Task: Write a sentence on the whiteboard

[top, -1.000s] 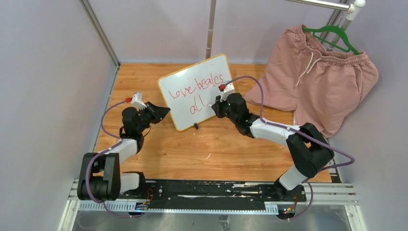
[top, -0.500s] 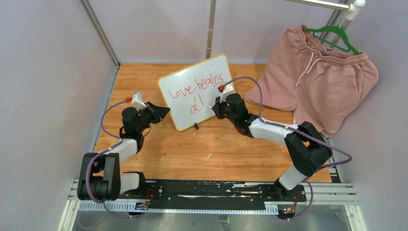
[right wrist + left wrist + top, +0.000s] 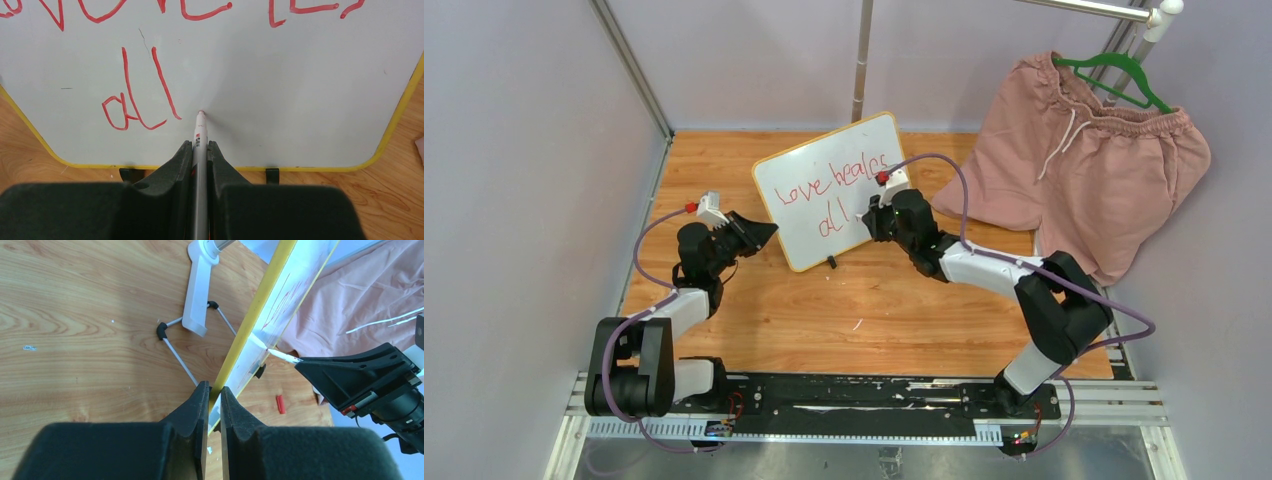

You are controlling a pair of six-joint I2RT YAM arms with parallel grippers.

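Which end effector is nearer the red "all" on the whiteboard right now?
Right. The right end effector holds the marker tip just right of "all"; the left end effector clamps the whiteboard by its edge, farther away.

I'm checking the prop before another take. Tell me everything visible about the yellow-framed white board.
The glossy white whiteboard with a thin yellow frame and rounded corners stands propped on two black feet on the wooden table. Red handwriting reads roughly "love heales all" in two lines. The left pincer clamps its side edge; a white marker in the right pincer touches its face beside "all".
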